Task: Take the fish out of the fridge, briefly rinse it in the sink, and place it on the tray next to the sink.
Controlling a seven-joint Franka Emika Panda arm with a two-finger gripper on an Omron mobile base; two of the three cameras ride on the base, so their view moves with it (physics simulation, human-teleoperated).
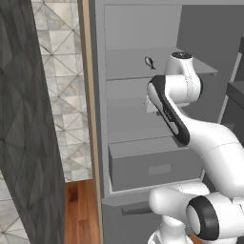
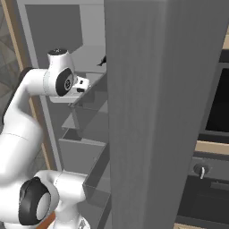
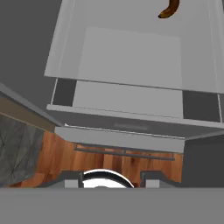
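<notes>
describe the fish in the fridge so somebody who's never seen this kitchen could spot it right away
Look inside the open grey fridge, at the upper shelf above the robot's elbow. The fish lies toward its back: tiny, slender and dark grey with a thin tail, unlike the curved orange-brown item.

Flat, even rendered light falls on everything I see, with no glare and only faint shading under the fridge (image 1: 143, 95) shelves. My base views look soft and slightly blurred. The grey surfaces blend together with low contrast.
</notes>
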